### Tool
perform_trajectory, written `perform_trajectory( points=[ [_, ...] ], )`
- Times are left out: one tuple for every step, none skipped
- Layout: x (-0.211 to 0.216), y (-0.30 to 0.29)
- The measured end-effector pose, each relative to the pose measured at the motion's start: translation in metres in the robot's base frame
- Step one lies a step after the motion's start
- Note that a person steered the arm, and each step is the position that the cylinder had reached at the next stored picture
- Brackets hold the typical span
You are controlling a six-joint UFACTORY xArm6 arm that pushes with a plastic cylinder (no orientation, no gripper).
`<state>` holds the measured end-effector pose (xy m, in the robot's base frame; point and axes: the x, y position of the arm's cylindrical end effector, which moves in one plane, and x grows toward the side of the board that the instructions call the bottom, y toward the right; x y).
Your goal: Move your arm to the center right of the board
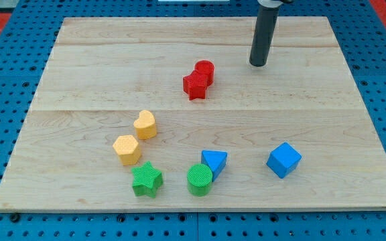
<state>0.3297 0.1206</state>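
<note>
My tip [258, 64] rests on the wooden board [99, 47] in its upper right part, toward the view's top. I end in a bare rod with no jaws, so it grips nothing and touches no block.

Taking my tip as the landmark: the red cylinder [205, 71] lies near it to the view's left, with the red star [195, 86] touching that cylinder just below and left. Well below my tip, toward the view's bottom, sit the blue cube [284, 159] slightly right and the blue triangle [214, 161] slightly left, the latter touching the green cylinder [199, 179]. Farther down-left are the green star [146, 179], the yellow hexagon [126, 148] and the yellow heart [145, 124].
</note>
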Motion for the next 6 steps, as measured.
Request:
perform_trajectory(
  points=[
    [0.004, 0.015],
    [0.004, 0.028],
    [0.004, 0.042],
    [0.004, 0.05],
    [0.008, 0.066],
    [0.031, 0.119]
  ],
)
